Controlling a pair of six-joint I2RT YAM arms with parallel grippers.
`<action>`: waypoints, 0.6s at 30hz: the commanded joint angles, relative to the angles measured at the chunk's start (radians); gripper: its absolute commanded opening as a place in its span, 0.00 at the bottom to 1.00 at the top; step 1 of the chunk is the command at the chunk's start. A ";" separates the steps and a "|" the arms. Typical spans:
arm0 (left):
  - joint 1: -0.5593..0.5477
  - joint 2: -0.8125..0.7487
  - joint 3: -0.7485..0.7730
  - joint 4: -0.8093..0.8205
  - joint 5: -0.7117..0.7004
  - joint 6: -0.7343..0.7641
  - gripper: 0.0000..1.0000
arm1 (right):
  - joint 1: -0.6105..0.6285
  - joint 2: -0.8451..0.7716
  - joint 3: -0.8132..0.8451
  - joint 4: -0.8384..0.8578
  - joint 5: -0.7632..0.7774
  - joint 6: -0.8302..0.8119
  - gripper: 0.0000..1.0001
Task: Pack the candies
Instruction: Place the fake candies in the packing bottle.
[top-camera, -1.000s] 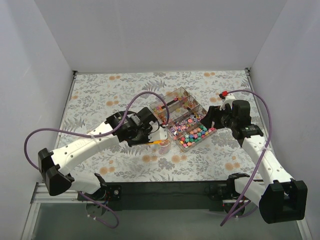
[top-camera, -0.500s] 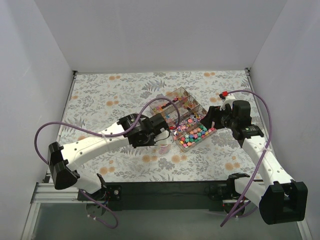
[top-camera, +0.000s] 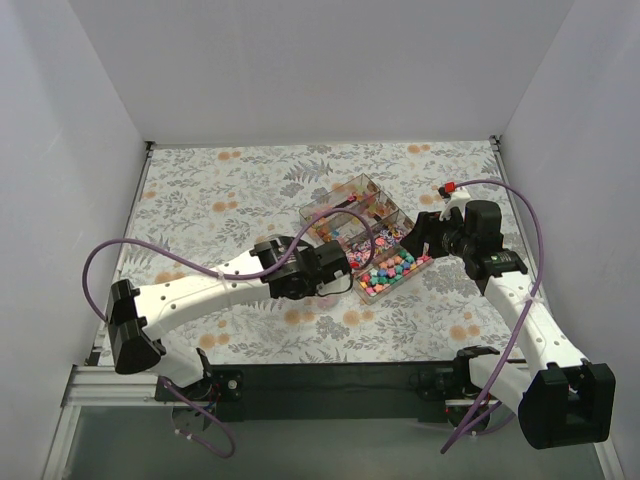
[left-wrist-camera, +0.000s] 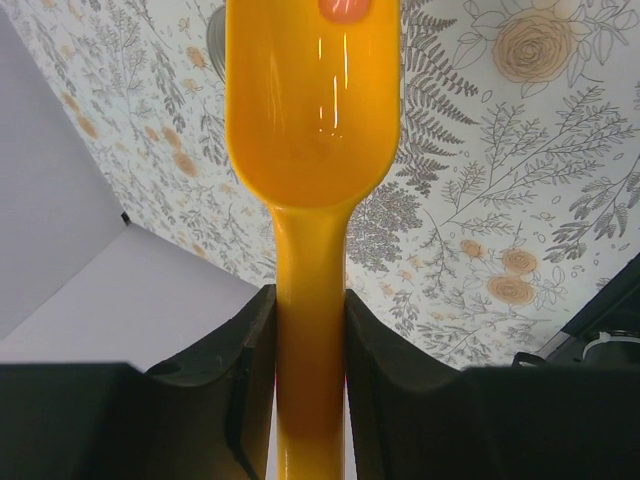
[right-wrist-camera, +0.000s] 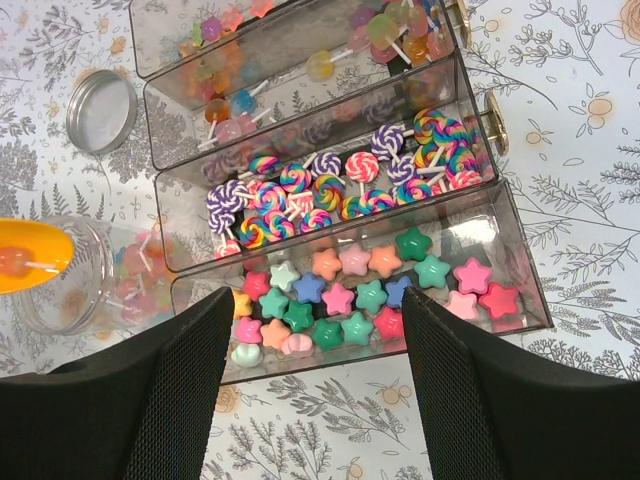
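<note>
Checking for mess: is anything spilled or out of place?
Nothing stands out. No candies lie loose on the tablecloth; they sit in the box, the jar and the scoop. The jar's lid lies off, beside the box.

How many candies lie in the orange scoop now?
1: a pinkish candy in the scoop, near its front end; the frame cuts that end, so others may be hidden.

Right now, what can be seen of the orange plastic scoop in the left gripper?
The orange plastic scoop is glossy and slightly translucent, one piece: a deep rounded bowl narrowing into a flat handle. The left gripper clamps the handle between its black fingers, bowl pointing away. One pinkish candy lies near the bowl's far end. In the right wrist view its tip overlaps the rim of a clear jar; contact cannot be told.
</note>
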 joint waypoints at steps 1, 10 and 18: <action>-0.018 -0.006 0.020 -0.058 -0.096 0.008 0.00 | 0.005 -0.009 -0.012 0.037 -0.022 -0.005 0.74; -0.040 0.009 0.020 -0.058 -0.127 0.017 0.00 | 0.005 -0.006 -0.017 0.045 -0.025 -0.005 0.74; -0.035 -0.028 0.042 -0.006 -0.061 -0.022 0.00 | 0.005 -0.006 -0.012 0.063 -0.125 0.006 0.74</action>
